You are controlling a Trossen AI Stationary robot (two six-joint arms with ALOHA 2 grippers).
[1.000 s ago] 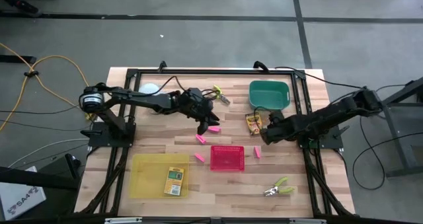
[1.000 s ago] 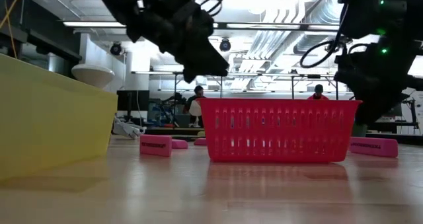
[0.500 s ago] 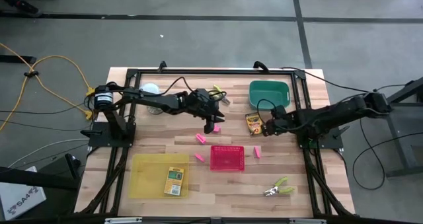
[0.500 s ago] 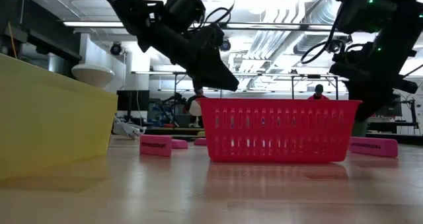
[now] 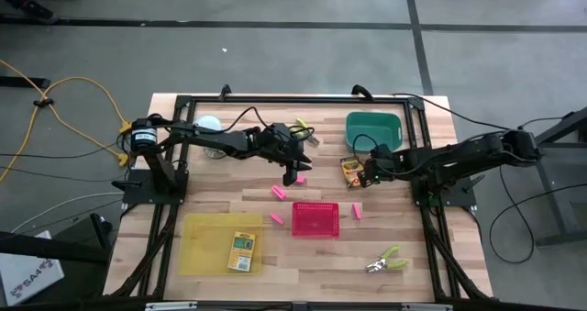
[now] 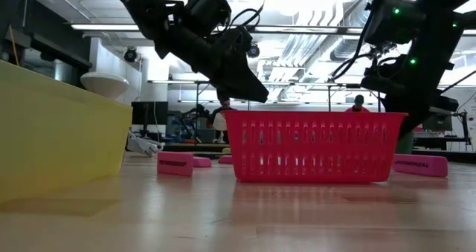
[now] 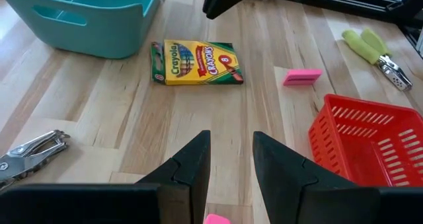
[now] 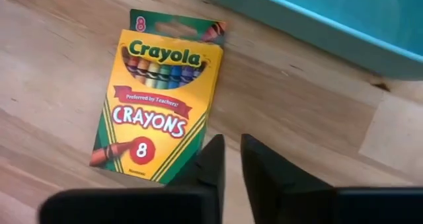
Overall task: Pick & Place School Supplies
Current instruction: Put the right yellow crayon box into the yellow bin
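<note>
A yellow-and-green crayon box (image 8: 155, 95) lies flat on the wood in front of the green bin (image 5: 373, 130). My right gripper (image 8: 231, 145) hangs just beside the box's long right edge. It points steeply down, and its fingers are drawn together to a thin slit with nothing between them. My left gripper (image 5: 295, 172) hovers open at mid-table, slanting down, with a pink eraser (image 7: 217, 219) on the table under its gap. More pink erasers (image 5: 280, 193) (image 5: 357, 210) lie loose. A second crayon box (image 5: 244, 252) lies in the yellow tray (image 5: 206, 233). My right gripper stands with one finger (image 8: 213, 154) at the crayon box's long edge near a corner (image 8: 195, 159), coming from above. I cannot tell whether it touches the box. The box lies flat on the table.
A red mesh basket (image 5: 315, 219) stands at the centre front. One green-handled tool (image 5: 387, 260) lies near the front right and another (image 5: 307, 132) at the far middle. A white round object (image 5: 209, 125) sits far left. Black frame rails border the table.
My right gripper has swung toward the table's far edge and now stands beside the crayon box. My left gripper sank a little toward the pink eraser and edged right, then kept still. Nothing on the table has moved.
</note>
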